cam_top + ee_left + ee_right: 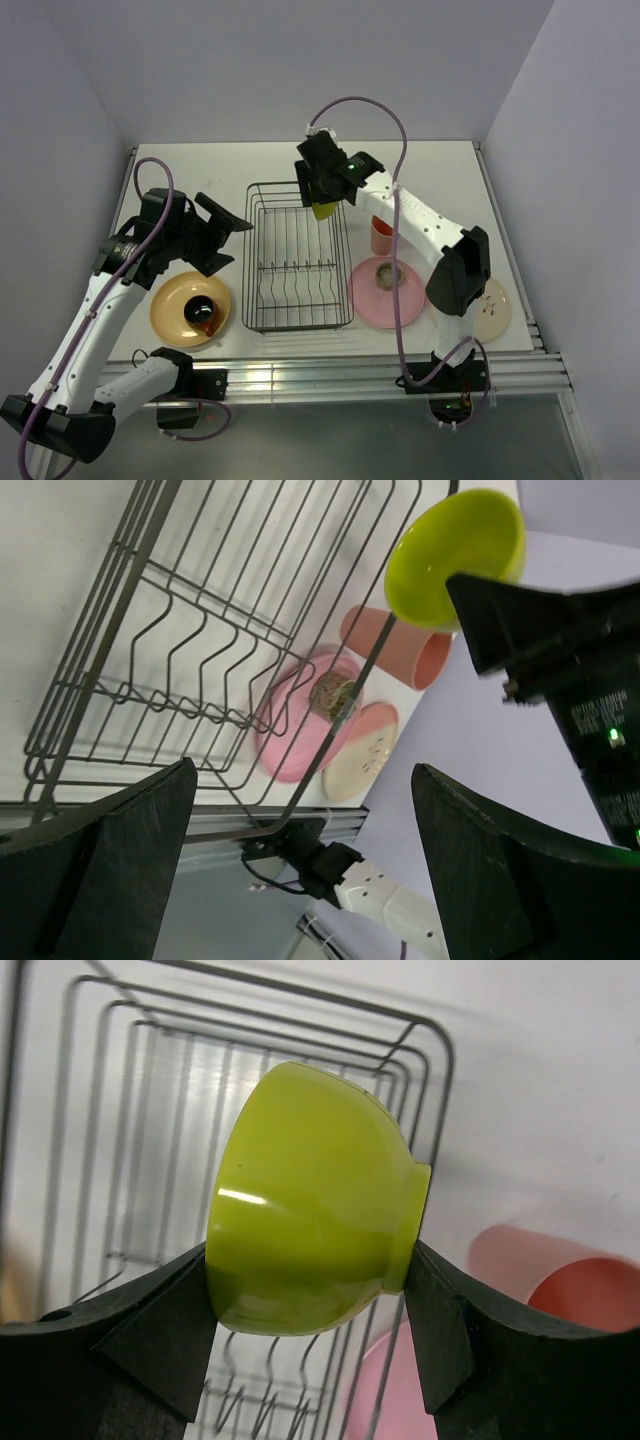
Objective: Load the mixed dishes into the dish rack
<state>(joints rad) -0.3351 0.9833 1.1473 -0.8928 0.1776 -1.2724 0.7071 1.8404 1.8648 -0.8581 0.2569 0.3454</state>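
1. Lime-green bowl (322, 210) first. From the top camera it's pinched in the right tool (322, 195), hanging over the far right corner of the black wire dish rack (297, 257). Can't tell from here if it touches the wire. The rack sits mid-surface (200, 180) with nothing in its slots. The left tool (222, 242) is just beside the rack's left side, jaws spread, holding nothing. Near it is the yellow-orange plate (170, 305), with the small red-orange cup (203, 312) sitting on it. Right of the rack there's the pink plate (365, 300) carrying the small tan bowl (388, 274). The salmon-pink tumbler (381, 236) is just behind that, and the pink-and-cream plate (492, 308) sits out by the right edge.

2. Left wrist cam: both jaws wide apart, only open air between them. Past them you see the rack's prongs, and the green bowl is up at the far rim, tipped with its mouth facing this camera. The tumbler, the pink plate with the tan bowl and the cream plate show through the wires.

3. Right wrist cam: the bowl is on its side, and the jaws press its rim on one side and its foot on the other. The rack's corner is below it, and the tumbler is off to the right.
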